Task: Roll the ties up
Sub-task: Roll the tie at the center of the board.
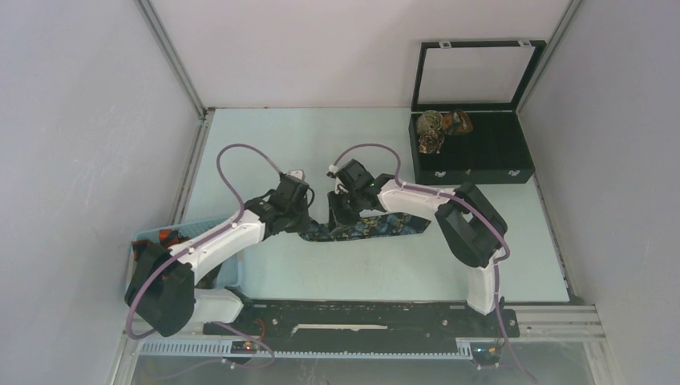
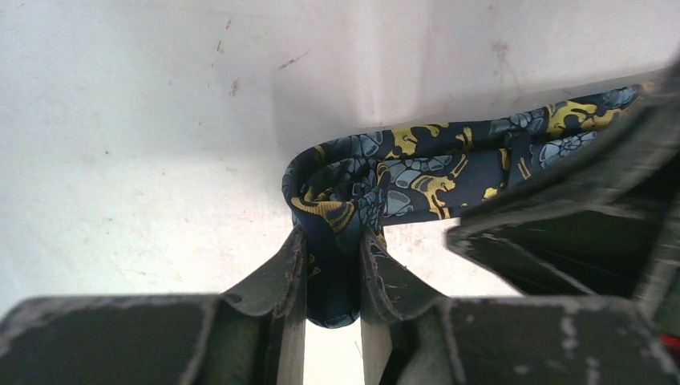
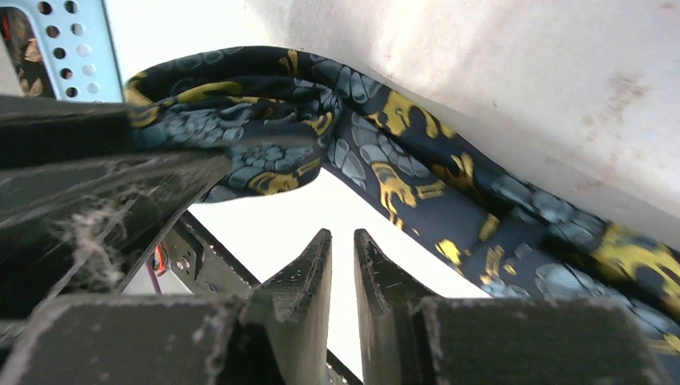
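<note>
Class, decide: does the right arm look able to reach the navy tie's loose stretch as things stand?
Probably yes. The navy tie lies just beyond the right gripper, nothing between them; its jaws, empty and barely parted, would need opening wider.
</note>
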Motion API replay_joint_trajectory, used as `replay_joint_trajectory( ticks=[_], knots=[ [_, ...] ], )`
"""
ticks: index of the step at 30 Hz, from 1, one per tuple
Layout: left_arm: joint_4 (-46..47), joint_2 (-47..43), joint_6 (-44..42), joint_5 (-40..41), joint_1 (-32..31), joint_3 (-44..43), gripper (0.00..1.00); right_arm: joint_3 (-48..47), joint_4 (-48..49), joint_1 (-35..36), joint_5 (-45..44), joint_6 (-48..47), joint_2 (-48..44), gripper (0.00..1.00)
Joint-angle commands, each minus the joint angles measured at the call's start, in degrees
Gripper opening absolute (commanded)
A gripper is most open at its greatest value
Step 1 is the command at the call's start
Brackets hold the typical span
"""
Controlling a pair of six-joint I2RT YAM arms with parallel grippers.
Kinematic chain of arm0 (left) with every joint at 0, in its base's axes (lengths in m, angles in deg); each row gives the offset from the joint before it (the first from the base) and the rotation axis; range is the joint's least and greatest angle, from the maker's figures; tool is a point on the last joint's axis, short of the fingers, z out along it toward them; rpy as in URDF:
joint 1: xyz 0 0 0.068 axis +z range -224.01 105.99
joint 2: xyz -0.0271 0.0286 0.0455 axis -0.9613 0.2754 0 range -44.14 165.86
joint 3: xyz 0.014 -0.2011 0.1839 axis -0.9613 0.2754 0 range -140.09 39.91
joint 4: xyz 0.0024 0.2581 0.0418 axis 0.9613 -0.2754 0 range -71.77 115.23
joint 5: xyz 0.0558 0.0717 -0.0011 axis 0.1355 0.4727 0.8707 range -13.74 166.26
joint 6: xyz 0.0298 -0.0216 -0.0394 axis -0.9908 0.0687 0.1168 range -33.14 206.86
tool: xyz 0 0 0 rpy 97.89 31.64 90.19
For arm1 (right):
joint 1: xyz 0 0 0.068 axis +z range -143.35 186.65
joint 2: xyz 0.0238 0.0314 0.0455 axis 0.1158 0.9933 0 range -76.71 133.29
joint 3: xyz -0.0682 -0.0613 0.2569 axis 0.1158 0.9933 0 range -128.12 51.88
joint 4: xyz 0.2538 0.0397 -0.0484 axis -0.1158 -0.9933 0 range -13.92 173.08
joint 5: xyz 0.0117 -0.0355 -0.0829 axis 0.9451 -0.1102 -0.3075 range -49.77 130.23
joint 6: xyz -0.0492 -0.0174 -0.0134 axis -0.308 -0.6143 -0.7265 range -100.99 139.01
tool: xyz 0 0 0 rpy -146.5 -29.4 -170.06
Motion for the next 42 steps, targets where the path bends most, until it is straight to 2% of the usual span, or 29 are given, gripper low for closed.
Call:
replay_joint_trajectory(
  ticks=[1, 15, 37, 42],
  knots=[
    [-4.2, 2.2, -2.0, 7.1, -2.3, -3.5, 0.04, 1.5, -1.2, -1.9, -1.4, -1.9, -7.6, 0.20],
    [-13.0, 13.3, 0.0, 18.8, -8.6, -12.2, 0.04, 6.3, -2.3, -6.6, -1.7, -2.9, -13.9, 0.19],
    [-17.2, 25.5, 1.7, 18.8, -14.1, -21.7, 0.06, 8.7, -3.1, -8.9, -2.1, -3.3, -17.1, 0.19],
    [-17.7, 27.2, 2.1, 17.8, -14.4, -23.0, 0.10, 9.0, -3.1, -9.0, -2.0, -3.4, -17.1, 0.19]
  ],
)
